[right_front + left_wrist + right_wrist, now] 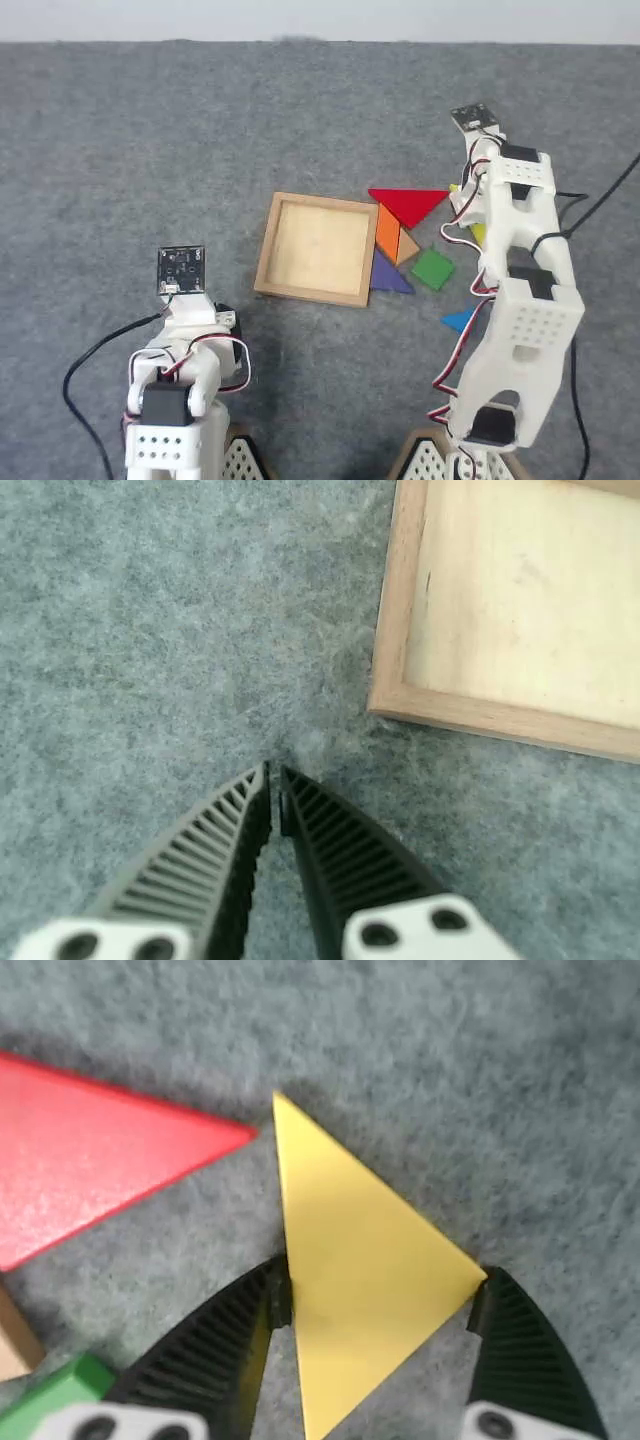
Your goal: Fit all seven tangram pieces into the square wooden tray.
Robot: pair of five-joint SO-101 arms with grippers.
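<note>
Right gripper (pixel 380 1295) clasps the flat yellow wooden triangle (pixel 360 1270) by one edge and the opposite corner on the grey felt mat (pixel 520 1080), just beside the large red triangle (pixel 90 1150), while the left gripper (pixel 275 772), jaws pressed nearly together and holding nothing, hangs near a corner of the square wooden tray (pixel 395 630).
</note>
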